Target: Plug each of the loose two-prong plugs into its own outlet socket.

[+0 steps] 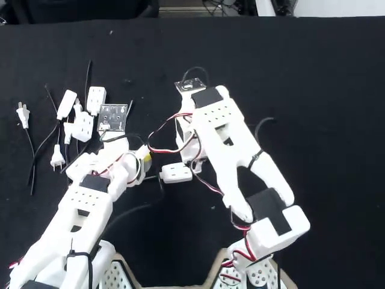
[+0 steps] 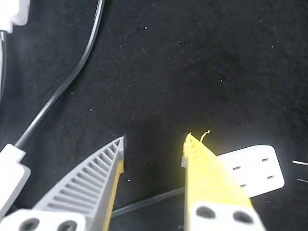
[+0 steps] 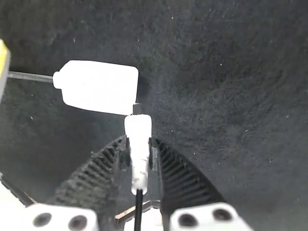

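A white plug (image 3: 138, 127) is gripped in the right tool (image 3: 139, 140), its tip held against the edge of an outlet (image 3: 98, 87); whether the prongs are seated cannot be told. The left tool (image 2: 154, 144) is held open and empty just beside that outlet (its slots are seen facing up). Most of the task is judged left: a far plug (image 1: 23, 114) and a near plug (image 1: 57, 158) lie loose by the spare outlets (image 1: 96, 99). That side of the surface (image 1: 337, 90) is crowded by cords (image 1: 31, 158); bare room is offered on the right
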